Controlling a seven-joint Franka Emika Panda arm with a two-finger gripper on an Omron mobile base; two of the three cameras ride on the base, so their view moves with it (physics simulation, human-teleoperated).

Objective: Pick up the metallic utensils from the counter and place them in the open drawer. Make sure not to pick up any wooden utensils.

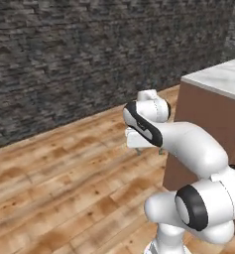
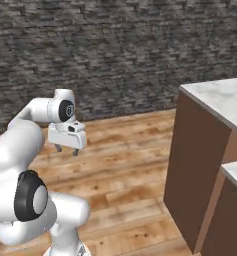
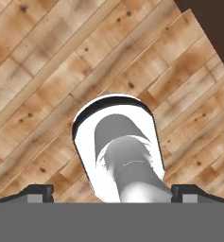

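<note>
Open, empty end effector [image 2: 66, 149] hangs above wooden floor [image 2: 125, 165].

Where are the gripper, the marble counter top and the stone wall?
gripper [image 2: 66, 148]: right base view, between its open fingertips.
marble counter top [image 2: 220, 97]: right base view, flat white surface.
stone wall [image 1: 64, 54]: left base view, mid face.

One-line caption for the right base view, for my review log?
Franka arm folded over wooden floor, open gripper pointing down, marble-topped brown counter at right, stone wall behind.
</note>
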